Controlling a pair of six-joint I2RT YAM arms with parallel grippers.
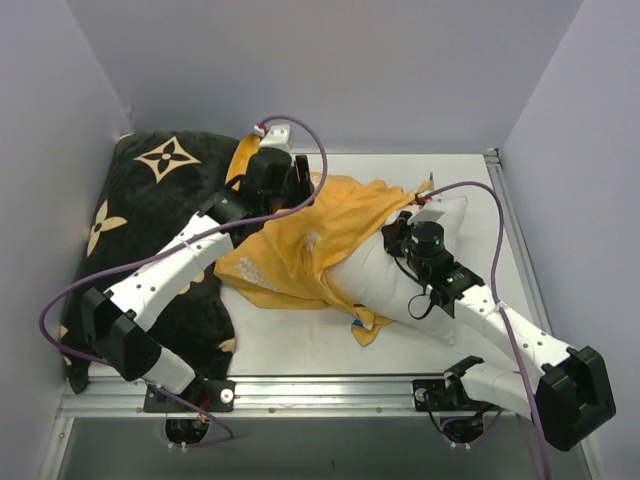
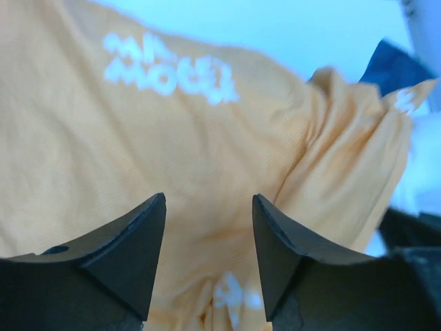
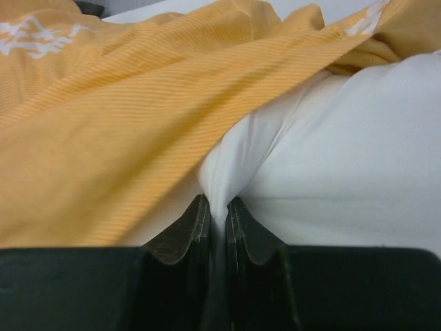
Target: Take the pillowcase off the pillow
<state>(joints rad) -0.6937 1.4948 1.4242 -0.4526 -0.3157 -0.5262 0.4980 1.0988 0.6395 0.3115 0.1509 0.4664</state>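
Centre frame, the orange pillowcase (image 1: pixel 296 240) is pulled off most of the white pillow (image 1: pixel 372 282), apparently covering only its upper-left end, while the right gripper (image 3: pixel 218 215) pinches a pillow fold and the left gripper (image 2: pixel 209 238) hovers, jaws apart, over the cloth.

Pale grey walls (image 1: pixel 330 70), white tabletop (image 1: pixel 300 342), metal rail (image 1: pixel 330 386) along near edge
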